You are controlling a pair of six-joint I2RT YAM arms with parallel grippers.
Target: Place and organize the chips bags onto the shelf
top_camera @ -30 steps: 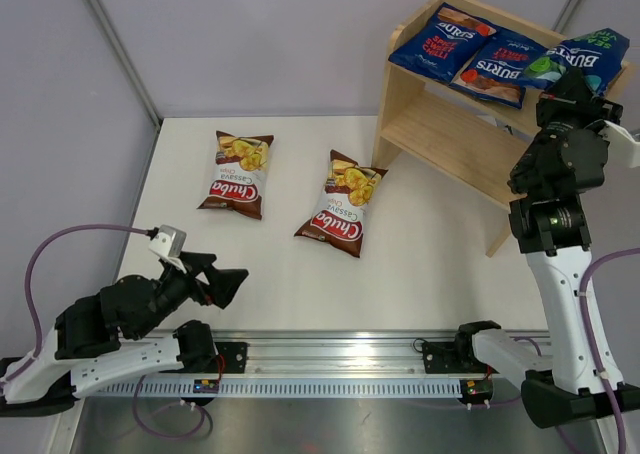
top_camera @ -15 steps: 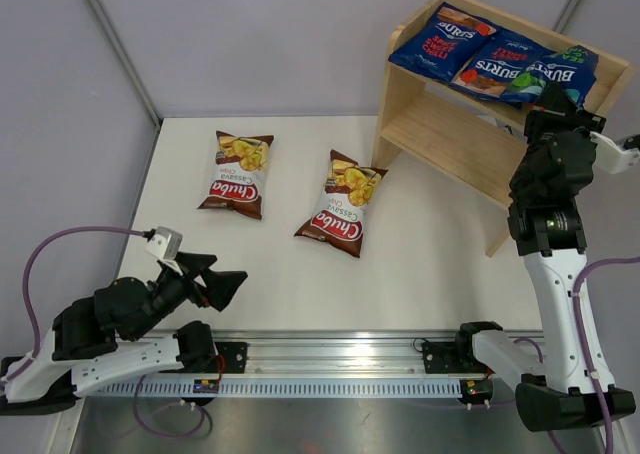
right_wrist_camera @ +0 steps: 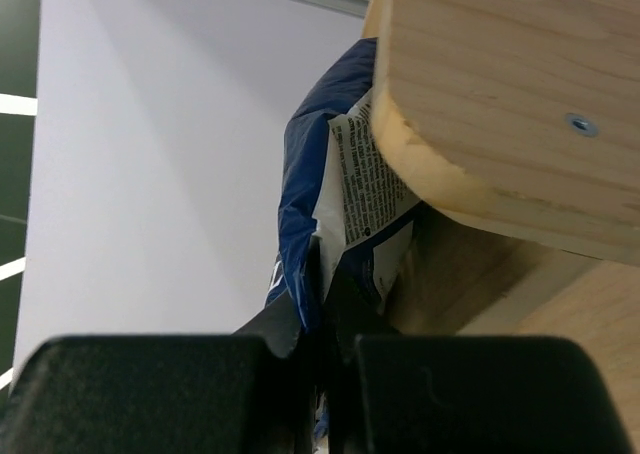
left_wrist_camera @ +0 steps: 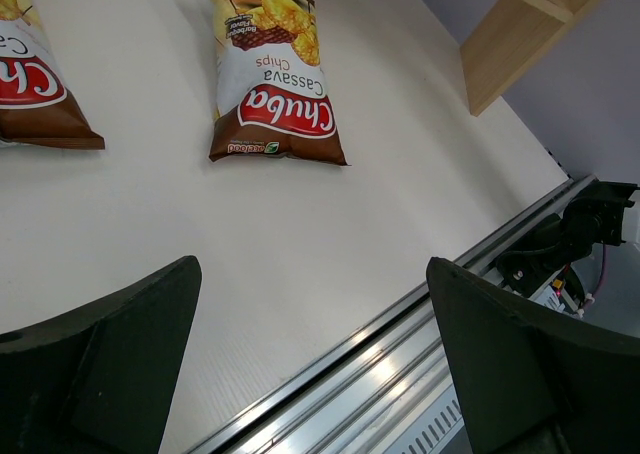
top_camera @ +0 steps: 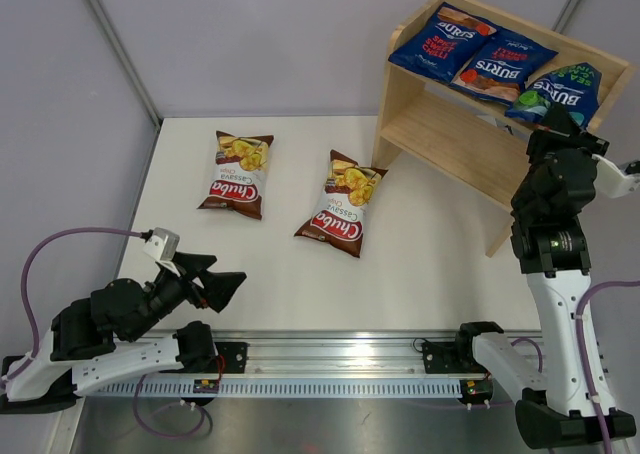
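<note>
Blue green-accented Burts bag (top_camera: pixel 570 84) on shelf (top_camera: pixel 440 134) top, edge clamped in right tool (right_wrist_camera: pixel 322 319) | left tool (left_wrist_camera: pixel 315 284) apart

- Left arm's folded down low, forearm nearly level, left hand (top_camera: pixel 228 276) spread wide open with nothing between its fingers.
- Right arm's standing tall, right hand (top_camera: pixel 553 122) held about level and pinched tight on the edge of the green chips bag (top_camera: pixel 565 86).

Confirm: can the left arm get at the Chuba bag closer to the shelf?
Probably yes. The left hand is open and empty, the Chuba bag lies flat ahead of it, and only bare table sits between them.
</note>
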